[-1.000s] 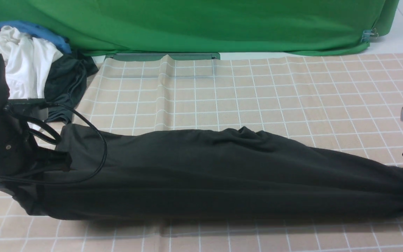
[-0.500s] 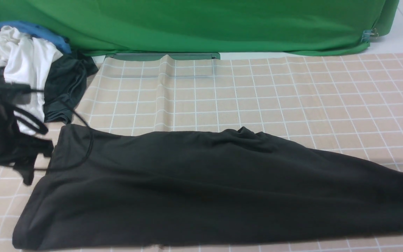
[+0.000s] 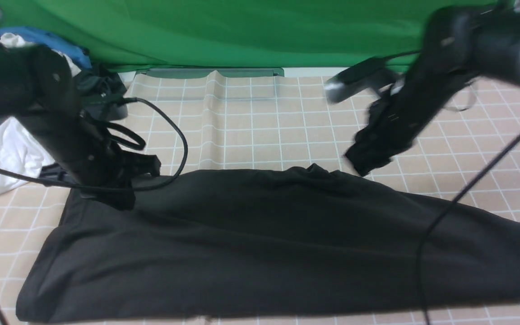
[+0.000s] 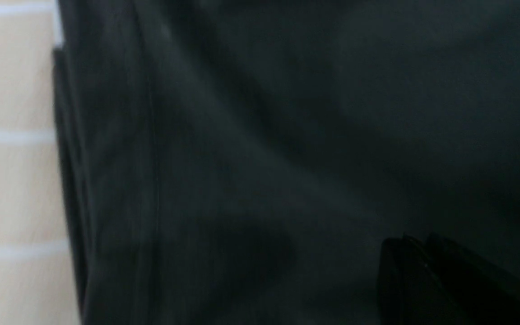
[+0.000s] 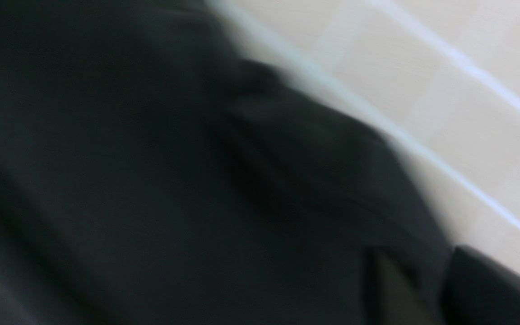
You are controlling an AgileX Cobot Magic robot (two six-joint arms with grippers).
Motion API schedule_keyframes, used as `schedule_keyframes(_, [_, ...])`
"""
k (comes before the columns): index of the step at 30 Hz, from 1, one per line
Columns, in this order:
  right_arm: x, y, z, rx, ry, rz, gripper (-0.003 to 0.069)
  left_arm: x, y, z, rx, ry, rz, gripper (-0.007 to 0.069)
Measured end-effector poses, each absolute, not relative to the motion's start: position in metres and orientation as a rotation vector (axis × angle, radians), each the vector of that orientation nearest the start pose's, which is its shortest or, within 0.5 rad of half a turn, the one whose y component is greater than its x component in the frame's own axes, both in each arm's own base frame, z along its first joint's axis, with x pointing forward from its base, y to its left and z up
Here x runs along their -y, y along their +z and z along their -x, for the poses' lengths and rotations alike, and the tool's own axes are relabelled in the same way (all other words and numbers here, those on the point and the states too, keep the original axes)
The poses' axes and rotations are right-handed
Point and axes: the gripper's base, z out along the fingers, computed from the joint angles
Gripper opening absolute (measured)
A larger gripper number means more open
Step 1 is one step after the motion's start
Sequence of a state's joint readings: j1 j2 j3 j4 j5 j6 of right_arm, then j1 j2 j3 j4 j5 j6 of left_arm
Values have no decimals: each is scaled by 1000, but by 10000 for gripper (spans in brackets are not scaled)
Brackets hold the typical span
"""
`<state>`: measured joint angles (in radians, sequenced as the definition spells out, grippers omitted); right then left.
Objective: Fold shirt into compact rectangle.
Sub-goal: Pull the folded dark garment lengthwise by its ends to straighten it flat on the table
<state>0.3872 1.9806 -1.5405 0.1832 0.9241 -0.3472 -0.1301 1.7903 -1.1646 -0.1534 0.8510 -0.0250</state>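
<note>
The black shirt (image 3: 264, 243) lies as a long flat band across the checked cloth, with a small bump on its far edge near the middle. My left gripper (image 3: 122, 201) hangs over the shirt's far left corner. In the left wrist view its fingers (image 4: 400, 271) sit pressed together above the dark fabric (image 4: 242, 135), shut with nothing seen between them. My right gripper (image 3: 360, 166) is blurred and hovers at the shirt's far edge, just right of the bump. In the right wrist view its fingers (image 5: 490, 289) stand a little apart over the shirt's edge (image 5: 151, 180).
A pile of other clothes sits at the back left: a white garment (image 3: 7, 153), a blue one (image 3: 39, 36) and a small dark one (image 3: 102, 83). A green backdrop (image 3: 242, 31) closes the far side. The right arm's cable (image 3: 440, 216) hangs across the shirt.
Both grippers have let go of the shirt's ends, and it has dropped flat and spread toward me. The left arm moved to the far left corner. The right arm swung in from the right edge.
</note>
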Motion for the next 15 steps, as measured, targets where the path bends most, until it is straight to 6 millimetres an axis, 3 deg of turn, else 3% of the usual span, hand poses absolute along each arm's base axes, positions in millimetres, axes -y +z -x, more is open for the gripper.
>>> schedule_keyframes(3, [-191,201,-379,-2683,254,957,47,48,173,-347,-2975,-153,26,15])
schedule_keyframes(7, [-201,183,-381,-2696,255,974,38,33,159,-351,-3004,-80,124,15])
schedule_keyframes(11, [-204,165,-390,-2680,252,904,38,18,157,-353,-3002,-70,217,15])
schedule_keyframes(15, [-202,163,-403,-2603,249,808,42,14,157,-353,-3000,-59,229,16])
